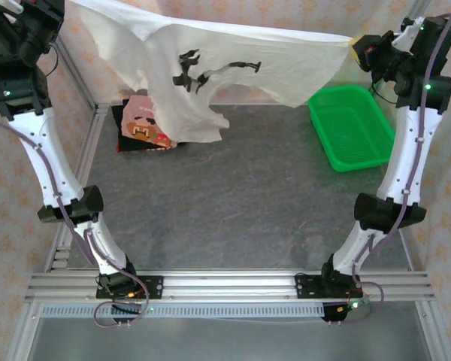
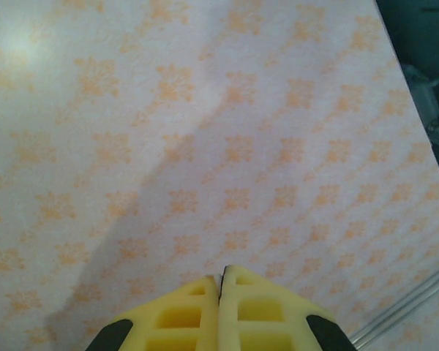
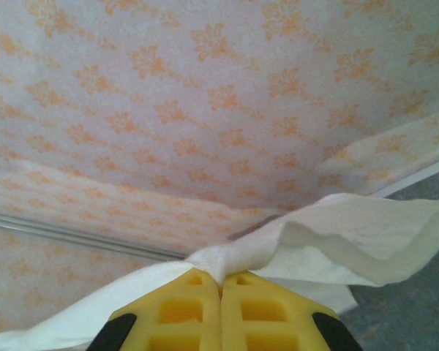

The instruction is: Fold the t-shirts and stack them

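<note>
The right gripper (image 3: 221,276) is pressing its yellow fingers together on a bunched edge of the white shirt (image 1: 270,71), so its jaws are closed on that cloth, which is spilling out to both sides of the fingertips in the right wrist view. In the top view this gripper is hanging just behind the basket (image 1: 338,89), and the shirt is stretching from there leftward, high above the table (image 1: 233,195), with its lower part drooping down well left of the basket. The shirt's black print (image 1: 188,71) is facing the camera as a few ragged shapes, too small to read as letters. The left gripper (image 2: 221,272) is sitting far left of the basket with its fingers meeting tip to tip, pointing at the orange-patterned wall (image 2: 205,110); whether it is pinching any cloth I cannot tell. The pink shirt (image 1: 146,124), showing a brown pixel face, is lying on black shirts (image 1: 125,143) well left of the basket, at the far side of the table, partly behind the drooping white cloth.
</note>
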Motion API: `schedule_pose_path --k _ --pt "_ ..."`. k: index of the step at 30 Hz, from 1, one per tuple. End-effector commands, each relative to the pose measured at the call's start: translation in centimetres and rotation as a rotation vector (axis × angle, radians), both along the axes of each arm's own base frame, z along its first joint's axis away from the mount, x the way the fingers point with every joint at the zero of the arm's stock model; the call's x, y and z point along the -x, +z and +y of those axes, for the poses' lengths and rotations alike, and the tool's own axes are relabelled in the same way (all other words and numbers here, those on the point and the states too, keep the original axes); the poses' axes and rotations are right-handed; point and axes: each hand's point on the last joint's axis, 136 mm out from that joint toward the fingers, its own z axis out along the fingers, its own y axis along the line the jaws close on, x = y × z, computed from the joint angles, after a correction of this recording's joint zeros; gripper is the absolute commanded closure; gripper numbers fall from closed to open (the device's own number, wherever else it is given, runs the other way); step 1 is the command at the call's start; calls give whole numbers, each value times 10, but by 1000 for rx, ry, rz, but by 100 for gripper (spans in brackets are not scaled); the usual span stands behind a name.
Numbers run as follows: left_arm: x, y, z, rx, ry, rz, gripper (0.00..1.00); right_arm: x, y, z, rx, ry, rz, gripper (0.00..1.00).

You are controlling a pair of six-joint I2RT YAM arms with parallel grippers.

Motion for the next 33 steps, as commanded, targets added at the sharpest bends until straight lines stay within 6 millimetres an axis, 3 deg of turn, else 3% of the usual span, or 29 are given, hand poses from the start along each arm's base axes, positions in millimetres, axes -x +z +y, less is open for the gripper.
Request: schedule_pose_path --k 1,3,5,8,10,14,16,19,22,25,33 --pt "25 -20 -5 -114 23 95 100 27 -23 -19 117 -73 57 100" --pt "27 -51 -10 -152 28 184 100 38 -53 -23 152 -103 121 100" --pt "26 -99 -14 -161 13 325 100 51 -89 -30 173 -151 191 100" --pt "37 -160 -24 -178 -2 446 100 78 -158 -42 207 -235 354 100" --pt "49 -213 -29 -173 -7 553 100 99 -201 -46 205 -274 466 100" --pt "90 -328 -28 -157 40 798 100 150 -274 -50 223 -348 658 100" --pt "120 -383 -23 -135 100 943 100 173 -299 -49 244 -358 736 100" --pt "159 -439 -28 -75 125 1095 100 210 -329 -52 308 -380 844 100" --pt "194 -478 -31 -21 166 1228 100 235 -346 -55 356 -396 918 100" --pt "221 -499 -32 37 218 1323 100 253 -357 -55 376 -400 974 100" --pt "263 -512 -42 88 254 1446 100 288 -372 -49 368 -410 1060 100"
